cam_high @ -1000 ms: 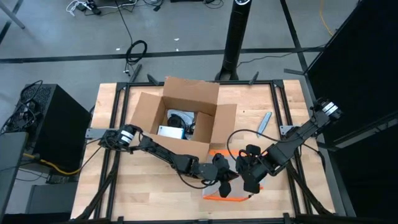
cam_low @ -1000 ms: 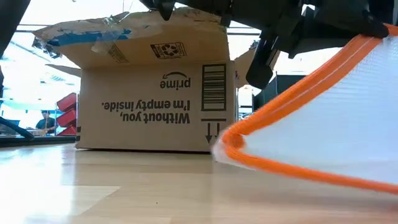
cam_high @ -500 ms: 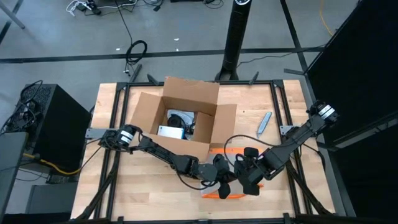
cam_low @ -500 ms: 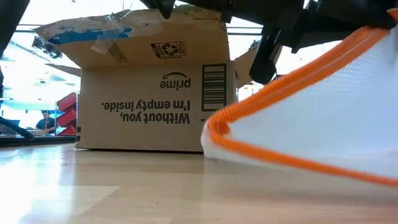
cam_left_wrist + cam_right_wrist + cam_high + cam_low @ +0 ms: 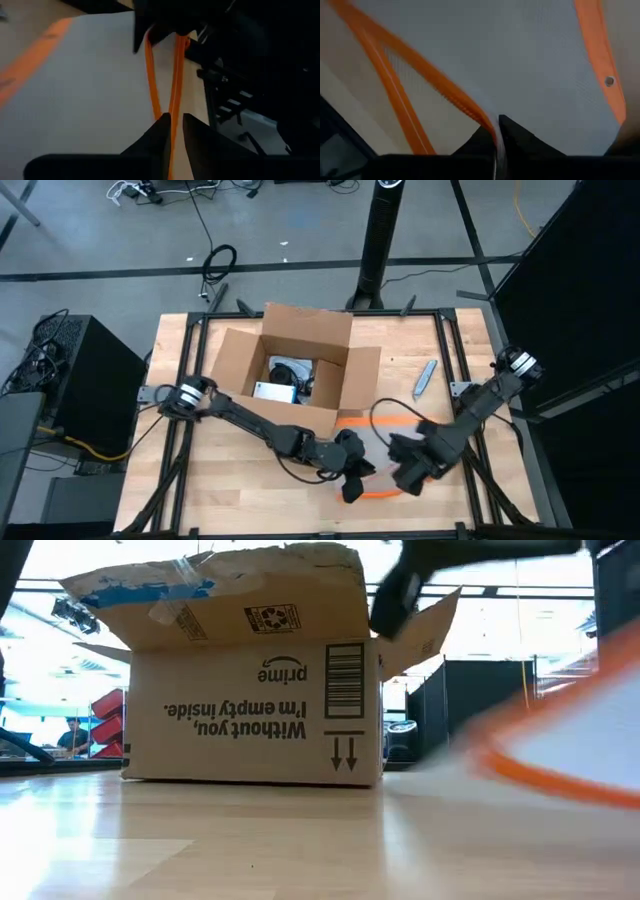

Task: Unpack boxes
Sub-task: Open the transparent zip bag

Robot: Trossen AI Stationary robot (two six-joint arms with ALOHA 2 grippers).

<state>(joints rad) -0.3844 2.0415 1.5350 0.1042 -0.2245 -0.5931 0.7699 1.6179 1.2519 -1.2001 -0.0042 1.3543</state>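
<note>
Box (image 5: 300, 375) stands open at the table's far middle. Left gripper (image 5: 352, 485) and right gripper (image 5: 405, 477), both clamped on the orange-edged pouch (image 5: 380, 480), appear to be opening it; next: separate its edges.

- I work in a lab or workshop hall: my wooden table (image 5: 250, 480) sits in a black metal frame on grey concrete floor (image 5: 100, 240).
- Loose cables (image 5: 218, 260), dark partition panels (image 5: 470, 705).
</note>
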